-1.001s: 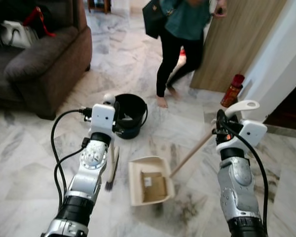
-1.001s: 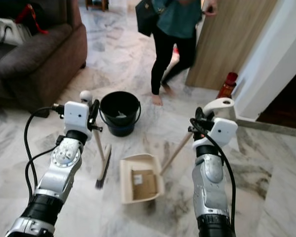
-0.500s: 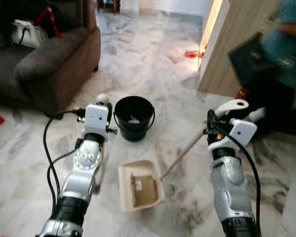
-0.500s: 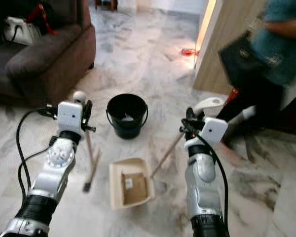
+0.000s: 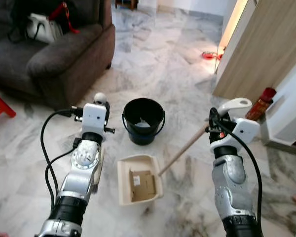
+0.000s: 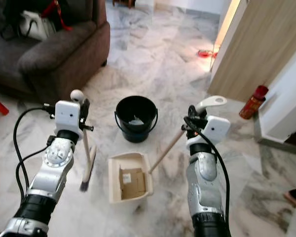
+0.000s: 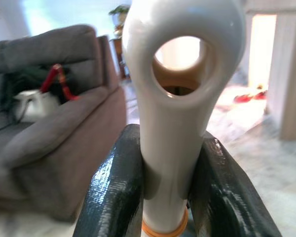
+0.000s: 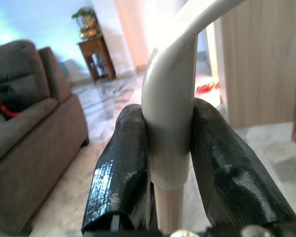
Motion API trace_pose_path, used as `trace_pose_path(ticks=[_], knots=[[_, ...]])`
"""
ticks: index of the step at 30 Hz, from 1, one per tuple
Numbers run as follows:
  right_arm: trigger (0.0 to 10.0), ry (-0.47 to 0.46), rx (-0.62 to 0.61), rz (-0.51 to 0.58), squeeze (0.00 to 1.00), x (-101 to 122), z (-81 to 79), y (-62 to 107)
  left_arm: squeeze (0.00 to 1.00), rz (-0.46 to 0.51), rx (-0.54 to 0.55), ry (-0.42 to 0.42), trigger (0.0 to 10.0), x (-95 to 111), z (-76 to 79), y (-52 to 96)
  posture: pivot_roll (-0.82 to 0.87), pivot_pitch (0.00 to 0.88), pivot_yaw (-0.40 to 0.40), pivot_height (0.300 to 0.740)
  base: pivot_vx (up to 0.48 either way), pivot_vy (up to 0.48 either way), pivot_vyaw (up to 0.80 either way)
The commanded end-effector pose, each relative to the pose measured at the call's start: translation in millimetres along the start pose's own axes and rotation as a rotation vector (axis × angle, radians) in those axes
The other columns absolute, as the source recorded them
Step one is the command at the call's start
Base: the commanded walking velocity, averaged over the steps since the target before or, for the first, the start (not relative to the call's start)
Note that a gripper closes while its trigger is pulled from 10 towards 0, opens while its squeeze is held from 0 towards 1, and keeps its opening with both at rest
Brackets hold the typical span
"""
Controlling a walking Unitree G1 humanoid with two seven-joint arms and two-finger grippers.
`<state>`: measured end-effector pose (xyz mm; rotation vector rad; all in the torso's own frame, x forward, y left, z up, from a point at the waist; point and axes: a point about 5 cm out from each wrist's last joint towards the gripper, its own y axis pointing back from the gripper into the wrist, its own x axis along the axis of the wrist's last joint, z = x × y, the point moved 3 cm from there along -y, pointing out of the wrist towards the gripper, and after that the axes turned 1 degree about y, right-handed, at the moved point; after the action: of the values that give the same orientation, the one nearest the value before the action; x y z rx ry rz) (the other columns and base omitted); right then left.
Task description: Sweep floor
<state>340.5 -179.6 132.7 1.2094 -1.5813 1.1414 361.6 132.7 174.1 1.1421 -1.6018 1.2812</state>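
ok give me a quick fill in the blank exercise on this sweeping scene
1. The left gripper is shut on the handle of the ____, whose bristles rest on the marble floor.
2. The cardboard piece lies inside the cream ____.
3. Beyond the dustpan stands a ____ bucket.
4. The right gripper is shut on the dustpan's long ____.

Missing words: broom; dustpan; black; handle
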Motion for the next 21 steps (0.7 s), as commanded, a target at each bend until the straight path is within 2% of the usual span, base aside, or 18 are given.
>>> trace_pose_path(ticks=[1, 21], knots=[[10.0, -0.002, 0.015, 0.073, 0.00, 17.1, -5.3, -5.0, 0.00, 0.061, 0.003, -0.009, 10.0, 13.9, -2.5, -3.3, 0.11, 0.091, -0.055, 0.740, 0.300, 0.000, 0.00], [10.0, -0.003, 0.019, 0.085, 0.00, 21.1, -6.1, -6.2, 0.00, 0.061, 0.004, -0.010, 10.0, 14.1, -2.6, -3.1, 0.11, 0.091, -0.055, 0.740, 0.288, 0.000, 0.00]])
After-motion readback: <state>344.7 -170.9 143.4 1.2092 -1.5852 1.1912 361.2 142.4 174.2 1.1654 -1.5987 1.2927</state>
